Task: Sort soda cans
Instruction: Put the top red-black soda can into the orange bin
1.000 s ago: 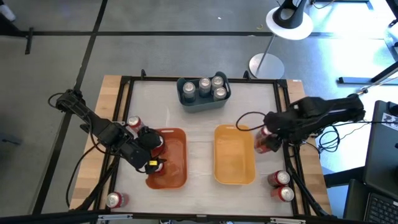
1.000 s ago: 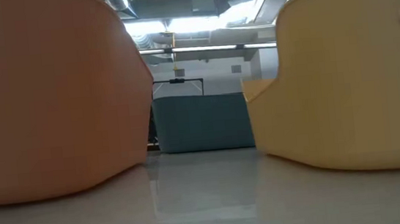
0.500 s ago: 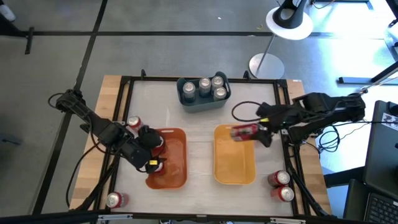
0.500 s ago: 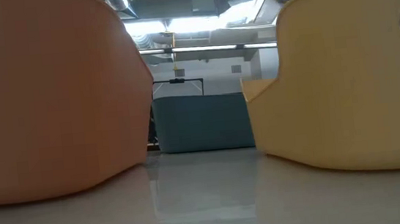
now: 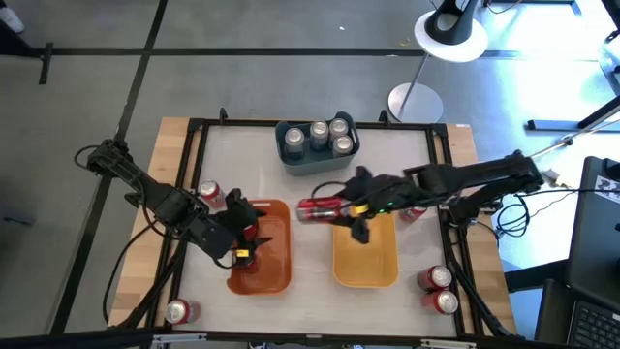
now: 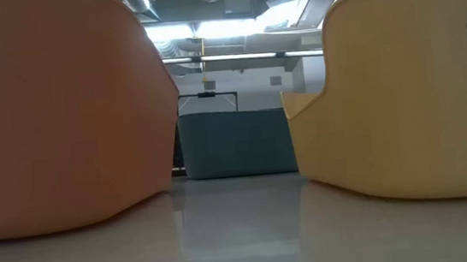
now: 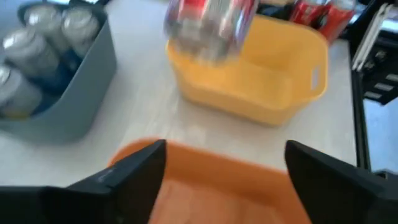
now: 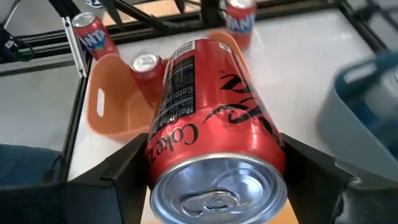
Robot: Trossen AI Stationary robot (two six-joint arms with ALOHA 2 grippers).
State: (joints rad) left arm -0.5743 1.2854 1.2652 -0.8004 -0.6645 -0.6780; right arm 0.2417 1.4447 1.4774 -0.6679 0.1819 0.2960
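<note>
A red soda can [image 5: 321,208] lies on its side in the right pincer [image 5: 339,210], clenched between the two dark fingers [image 8: 99,183], held in the air over the strip of tabletop [image 5: 312,247] between the orange bin [image 5: 271,254] and the yellow bin [image 5: 364,254]; the right wrist view shows its silver top [image 8: 216,193] facing the camera. The right arm [image 5: 465,179] reaches in from the right edge across the yellow bin's far end. Inside the orange bin stand red cans [image 5: 247,231], one with its silver top showing in the right wrist view [image 8: 145,63]. The left pincer [image 5: 242,218] hovers over that bin's far left part, fingers [image 7: 124,177] spread apart and gripping nothing. Four silver-grey cans [image 5: 318,136] stand upright in the grey-blue bin [image 5: 315,160] at the far middle of the tabletop. Another red can [image 5: 210,194] stands just beyond the orange bin's far left corner, one [image 5: 178,311] near the front left corner of the tabletop, two [image 5: 438,289] together near the front right, and one [image 5: 412,210] partly hidden under the right arm beside the yellow bin. In the low view the two bins rise close on either side with the grey-blue bin between them farther back.
</note>
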